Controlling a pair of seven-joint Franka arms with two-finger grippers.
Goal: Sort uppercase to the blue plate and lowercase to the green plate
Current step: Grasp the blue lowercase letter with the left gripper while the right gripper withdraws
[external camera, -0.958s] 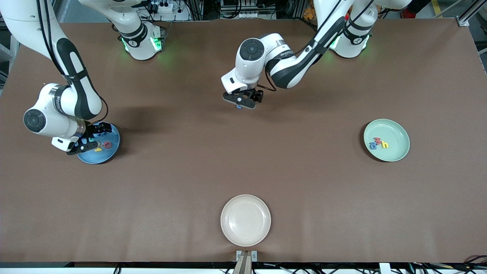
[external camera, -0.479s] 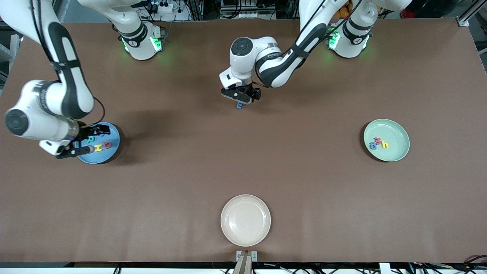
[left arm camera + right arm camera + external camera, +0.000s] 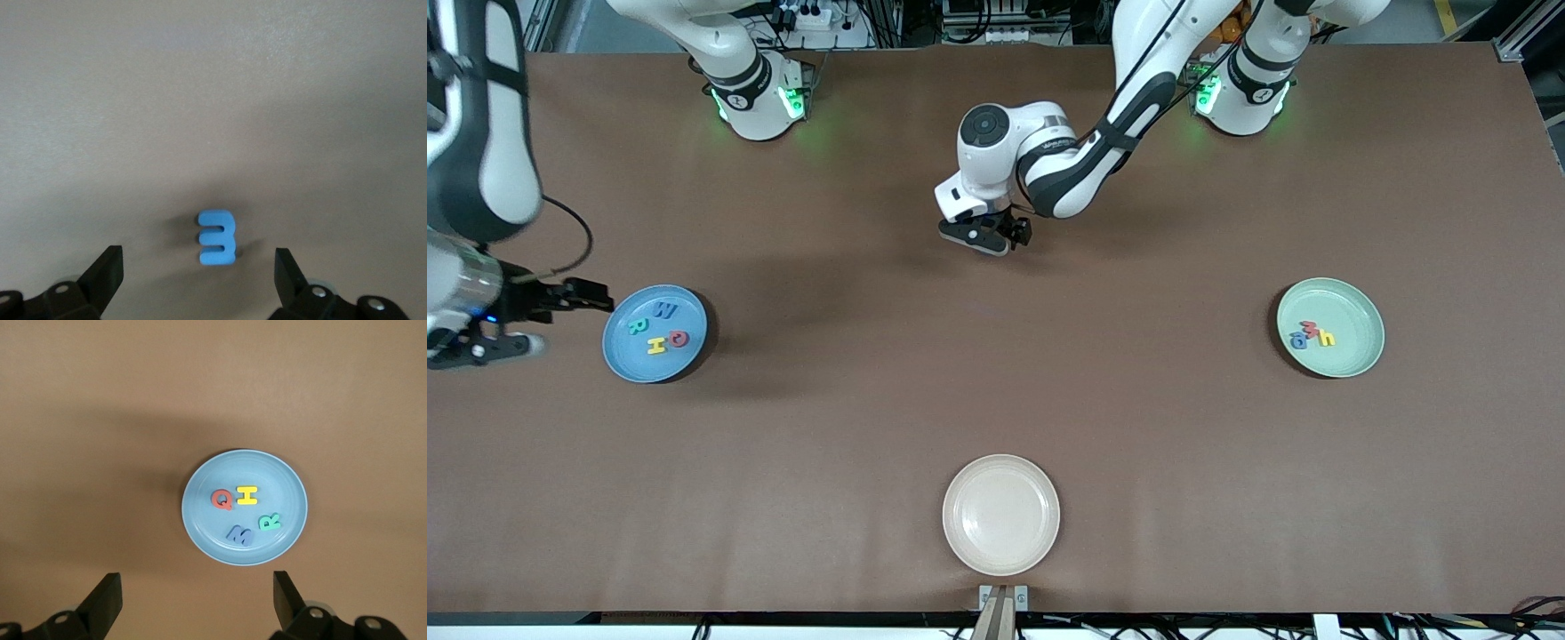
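Plates number three on the brown bench (image 3: 996, 373): a blue plate (image 3: 624, 360) toward the right arm's end, a green plate (image 3: 1352, 360) toward the left arm's end, and a cream-white plate (image 3: 1000, 514) nearest the front camera, between the two.

We count four capitals in the blue plate: a blue W (image 3: 663, 310), a teal-green R (image 3: 638, 326), a yellow H (image 3: 657, 345) and a red Q (image 3: 679, 338). The right wrist view shows the same four lying flat inside the rim, Q (image 3: 222, 499) and H (image 3: 247, 495) side by side, R (image 3: 269, 521) and W (image 3: 239, 535) beside them.

In the green plate we count three small letters close together: a blue a (image 3: 1299, 340), a red w (image 3: 1311, 328) and a yellow h (image 3: 1328, 338).

A fourth small letter, the blue m (image 3: 216, 237), lies flat on the bare bench near the middle, well apart from all three plates; we see it only in the left wrist view.

The left gripper (image 3: 985, 238) hangs low over the m, its jaws released and spread to either side of the letter without touching it. The right gripper (image 3: 494, 324) is in the air beside the blue plate at the right arm's end of the bench, jaws wide and holding nothing.

The bench cover is a plain brown sheet, faintly creased. Along its edge at the arm bases we see cables and metal framing.
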